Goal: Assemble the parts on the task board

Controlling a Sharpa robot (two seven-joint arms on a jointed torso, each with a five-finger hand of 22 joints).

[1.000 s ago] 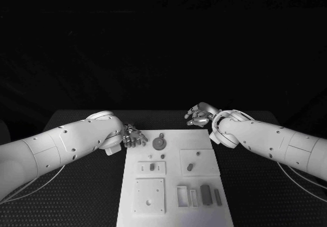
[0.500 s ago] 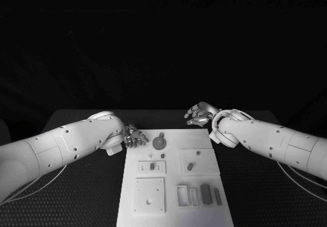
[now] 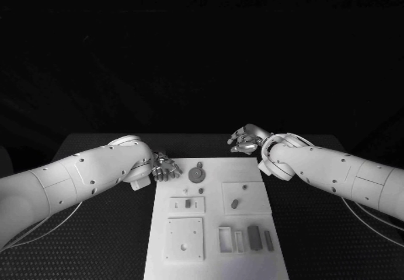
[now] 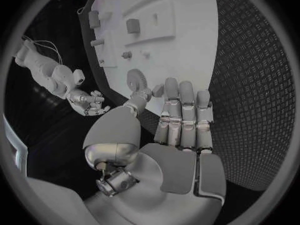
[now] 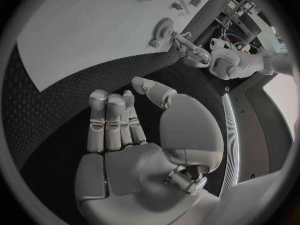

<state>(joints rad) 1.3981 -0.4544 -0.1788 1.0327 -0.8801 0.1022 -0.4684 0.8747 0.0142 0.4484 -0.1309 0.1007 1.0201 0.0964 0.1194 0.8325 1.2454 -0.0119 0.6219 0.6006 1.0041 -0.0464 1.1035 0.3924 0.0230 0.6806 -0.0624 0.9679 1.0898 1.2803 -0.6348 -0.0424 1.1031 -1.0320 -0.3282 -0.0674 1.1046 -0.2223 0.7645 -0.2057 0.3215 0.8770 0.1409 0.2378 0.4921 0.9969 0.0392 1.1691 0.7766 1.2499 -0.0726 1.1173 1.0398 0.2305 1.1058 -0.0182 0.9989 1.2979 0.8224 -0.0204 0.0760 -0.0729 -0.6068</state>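
Two hands hovering at the far end of the board (image 3: 215, 224) on the desk (image 3: 101, 233).
The left hand (image 3: 165, 168) is resting part open beside the gear (image 3: 197, 175), fingers bent; the right hand (image 3: 244, 142) is hanging empty, fingers loosely curled. Small parts (image 3: 254, 238) are lying beside near recesses, hard to make out.

Dim scene, bkgd black beyond the counter (image 3: 101, 233). Task board (image 3: 215, 268) brightest, lit from above w/ soft shadows. Wrist views: strong fisheye bend at edges, glare on hand metal.
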